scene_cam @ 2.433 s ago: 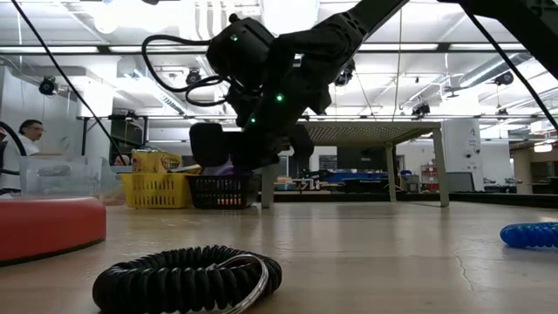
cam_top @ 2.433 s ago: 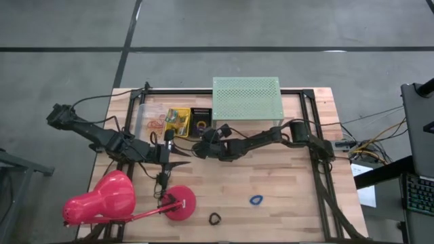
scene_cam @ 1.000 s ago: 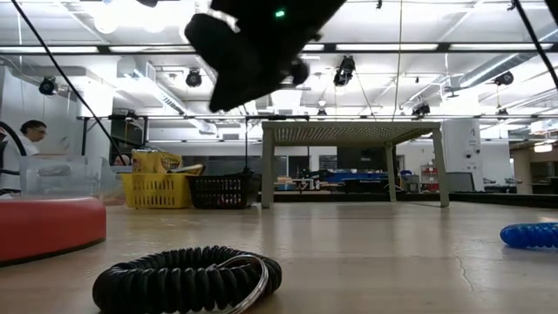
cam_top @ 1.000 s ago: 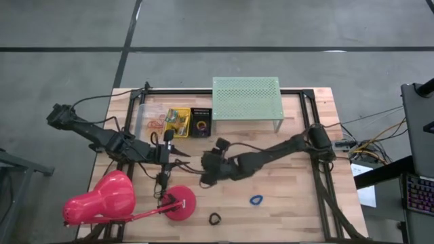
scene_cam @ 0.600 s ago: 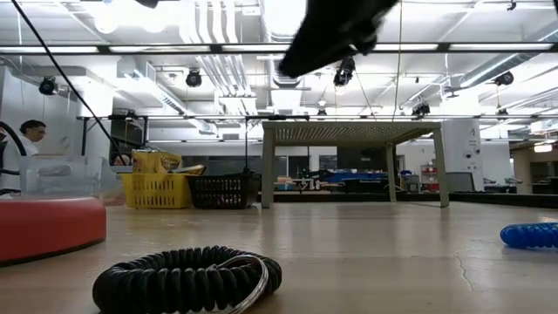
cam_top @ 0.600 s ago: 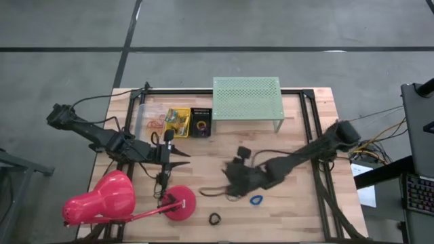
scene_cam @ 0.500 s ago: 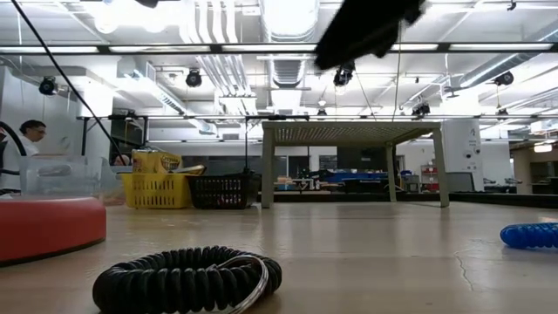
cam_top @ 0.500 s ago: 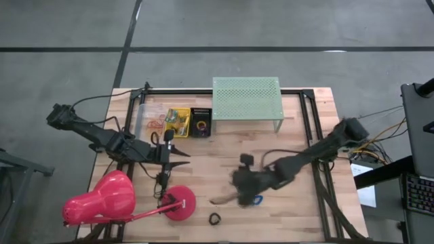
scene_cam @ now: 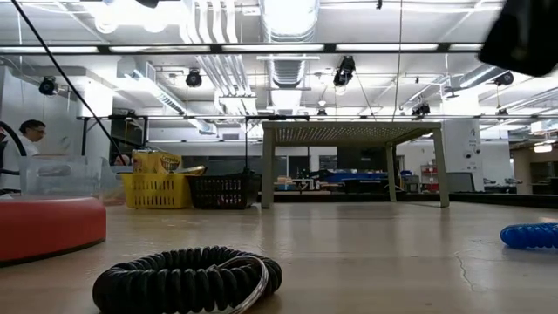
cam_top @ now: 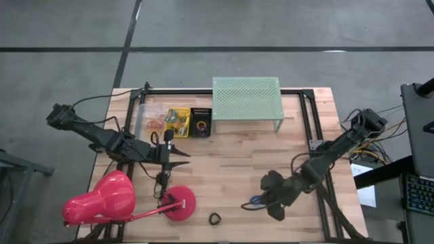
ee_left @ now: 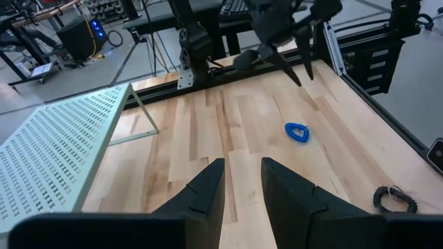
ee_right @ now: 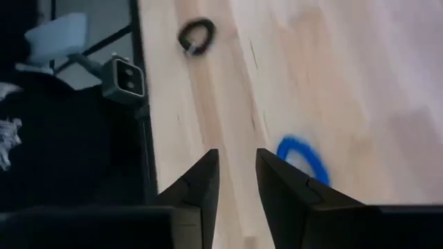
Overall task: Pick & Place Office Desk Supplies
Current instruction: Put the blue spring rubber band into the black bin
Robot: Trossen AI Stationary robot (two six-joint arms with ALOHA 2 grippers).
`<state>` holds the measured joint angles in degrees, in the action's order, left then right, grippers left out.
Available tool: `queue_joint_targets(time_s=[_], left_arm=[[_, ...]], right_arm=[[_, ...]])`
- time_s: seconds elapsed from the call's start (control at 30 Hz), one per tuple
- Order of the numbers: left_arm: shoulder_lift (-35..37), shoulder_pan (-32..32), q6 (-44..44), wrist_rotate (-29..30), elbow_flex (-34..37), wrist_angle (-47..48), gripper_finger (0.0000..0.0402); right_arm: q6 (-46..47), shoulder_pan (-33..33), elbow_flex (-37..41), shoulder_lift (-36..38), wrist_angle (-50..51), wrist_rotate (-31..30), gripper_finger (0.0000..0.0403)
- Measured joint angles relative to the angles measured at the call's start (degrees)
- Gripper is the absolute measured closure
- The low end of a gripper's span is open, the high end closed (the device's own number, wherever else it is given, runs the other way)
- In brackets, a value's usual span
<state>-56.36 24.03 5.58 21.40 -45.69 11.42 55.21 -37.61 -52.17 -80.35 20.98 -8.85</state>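
Left arm: waits over the surface's left part, above the lamp [cam_top: 108,196]. My left jaws [cam_top: 182,154] stand a little apart with nothing between them; the gap shows plainly in the left wrist view [ee_left: 241,181].

Bins: the yellow bin [cam_top: 178,122] and the black bin [cam_top: 201,122] sit side by side at the back, just left of the green shelf [cam_top: 247,97]. Rubber bands [cam_top: 154,124] lie just left of the yellow bin.

Black loop: a coiled ring [cam_top: 215,218] near the front edge, right of the lamp's base, well apart from both arms [scene_cam: 187,279].

Blue loop: a small coiled ring [cam_top: 255,200] flat on the surface, just beside my right jaws [cam_top: 260,202] and ahead of them in the right wrist view [ee_right: 302,158].

Right jaws: empty, fingers [ee_right: 194,194] slightly parted, low over the front right of the surface.

Handling: I judge the loop light, springy and soft; it should squash rather than break, and may skid on the smooth wood. Best hold is across one side of the ring, one finger inside the hole.

Room: open wood all around the blue loop. The front edge and the right frame rail [cam_top: 324,196] are near; the way back to the bins is open.
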Motion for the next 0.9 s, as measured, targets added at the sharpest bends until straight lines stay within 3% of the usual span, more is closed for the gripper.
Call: queue_joint_targets(time_s=[0.1, 0.2, 0.63, 0.9], left_arm=[[0.0, 0.0, 0.0, 0.0, 0.0, 0.0, 0.0303], [0.0, 0.0, 0.0, 0.0, 0.0, 0.0, 0.0303], [0.0, 0.0, 0.4, 0.0, 0.0, 0.0, 0.0303], [0.0, 0.0, 0.4, 0.0, 0.0, 0.0, 0.0303]], right_arm=[[7.3, -1.4, 1.6, -1.3, -0.4, -0.1, 0.0311], [8.1, -2.2, 2.7, -3.2, -0.6, -0.1, 0.0312], [-28.2, -2.6, 0.7, -13.3, -10.6, 2.3, 0.0312], [-32.8, -2.6, 0.1, -16.3, -7.8, 1.4, 0.0312]])
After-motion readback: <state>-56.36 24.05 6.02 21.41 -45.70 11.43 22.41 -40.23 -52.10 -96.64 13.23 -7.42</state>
